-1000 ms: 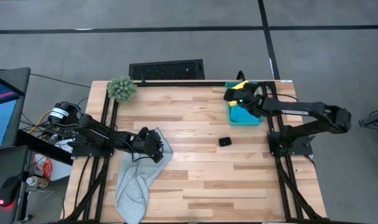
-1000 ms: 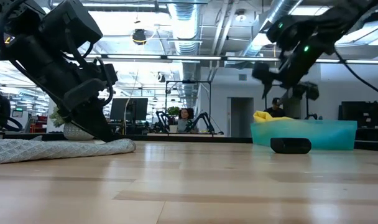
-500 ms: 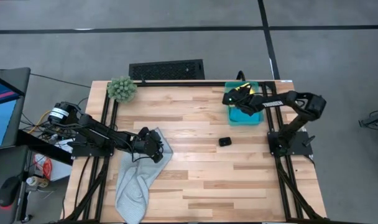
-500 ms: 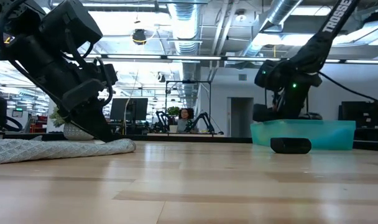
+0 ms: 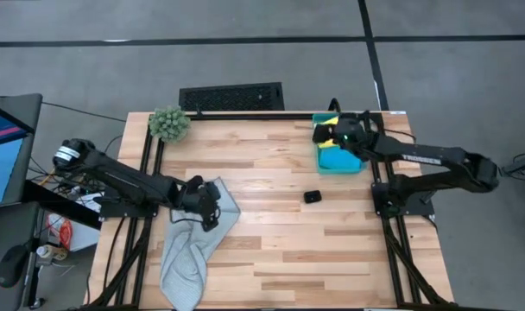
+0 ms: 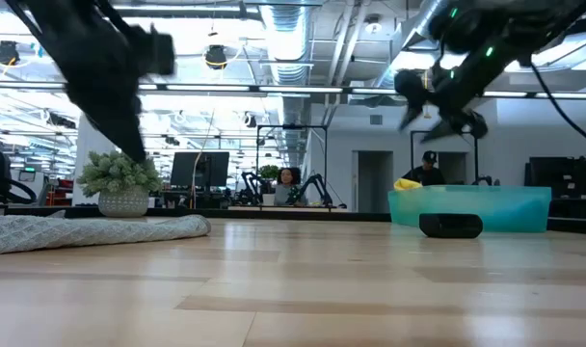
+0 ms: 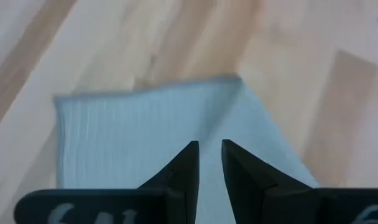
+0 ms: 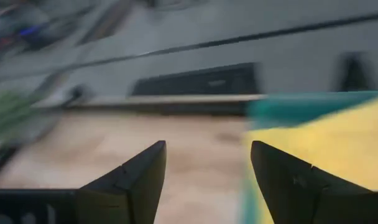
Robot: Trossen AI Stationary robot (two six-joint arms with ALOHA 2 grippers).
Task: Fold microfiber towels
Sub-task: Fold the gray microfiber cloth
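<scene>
A pale grey microfiber towel (image 5: 193, 250) lies rumpled on the wooden table's near left part; its far corner (image 7: 237, 79) lies flat on the wood. My left gripper (image 5: 209, 216) hangs above that far part, fingers only a narrow gap apart and nothing between them (image 7: 211, 155). In the low view it (image 6: 137, 154) is clear of the cloth (image 6: 91, 231). At the far right a teal bin (image 5: 340, 162) holds a yellow towel (image 8: 326, 137). My right gripper (image 5: 332, 134) hovers part open over the bin's far left corner.
A fuzzy green plant (image 5: 169, 123) stands at the table's far left corner. A small black block (image 5: 312, 197) lies right of the middle, near the bin. A dark grille (image 5: 231, 96) sits beyond the far edge. Bare wood stretches across the middle.
My left gripper has risen straight off the grey towel, tipping as it went; the towel stays flat where it lay. My right gripper dipped toward the bin and came up again, open throughout.
</scene>
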